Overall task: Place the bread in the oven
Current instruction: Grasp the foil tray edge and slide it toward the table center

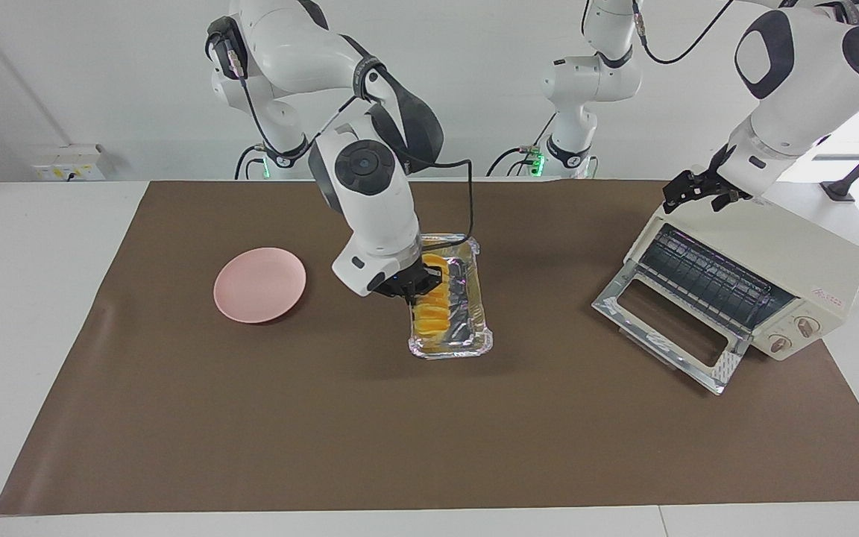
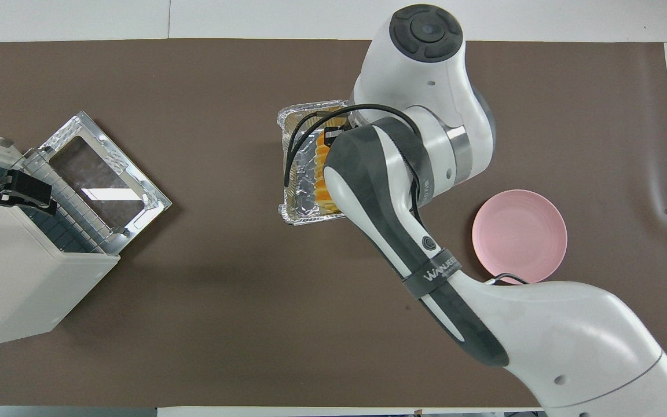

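The bread, a ridged yellow-orange loaf, lies in a crinkled foil tray. My right gripper is shut on the tray's long rim and holds it, slightly tilted, just above the middle of the mat. In the overhead view my right arm covers part of the bread and the tray. The cream-white oven stands at the left arm's end of the table with its glass door dropped open. My left gripper hangs open over the oven's top front edge, holding nothing.
A round pink plate lies on the brown mat toward the right arm's end. Bare mat stretches between the tray and the open oven door. The oven sits angled at the mat's corner.
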Controlling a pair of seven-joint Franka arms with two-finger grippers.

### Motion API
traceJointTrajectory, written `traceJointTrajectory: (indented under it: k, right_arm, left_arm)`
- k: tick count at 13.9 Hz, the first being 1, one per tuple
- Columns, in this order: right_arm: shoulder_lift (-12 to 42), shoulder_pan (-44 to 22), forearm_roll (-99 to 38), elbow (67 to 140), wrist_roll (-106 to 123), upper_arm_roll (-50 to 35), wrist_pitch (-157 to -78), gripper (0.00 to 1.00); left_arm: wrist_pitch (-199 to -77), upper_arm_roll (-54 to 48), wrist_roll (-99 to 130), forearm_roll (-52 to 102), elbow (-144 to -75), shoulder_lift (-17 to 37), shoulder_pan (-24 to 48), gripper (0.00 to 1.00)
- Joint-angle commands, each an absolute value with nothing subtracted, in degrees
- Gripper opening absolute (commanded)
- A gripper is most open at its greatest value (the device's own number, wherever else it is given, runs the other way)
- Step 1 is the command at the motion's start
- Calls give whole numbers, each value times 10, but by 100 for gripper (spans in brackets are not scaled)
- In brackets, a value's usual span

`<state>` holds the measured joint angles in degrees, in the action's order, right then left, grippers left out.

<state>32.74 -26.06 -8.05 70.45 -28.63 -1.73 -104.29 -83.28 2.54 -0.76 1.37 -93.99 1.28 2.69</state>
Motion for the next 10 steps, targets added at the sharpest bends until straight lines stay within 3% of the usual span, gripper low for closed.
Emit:
traceJointTrajectory:
  k: [1, 7, 10]
  right_arm:
    - [253, -289, -91, 886, -313, -15, -1182, 0]
    - [222, -308, -91, 1027, -317, -15, -1335, 0]
    - [214, -308, -90, 1051, -317, -15, -1353, 0]
  left_arm:
    - [-838, 28, -11, 19, -949, 0, 27, 100]
    - [-838, 28, -11, 19, -949, 0, 27, 100]
    - [-838, 28, -11, 19, -949, 0, 27, 100]
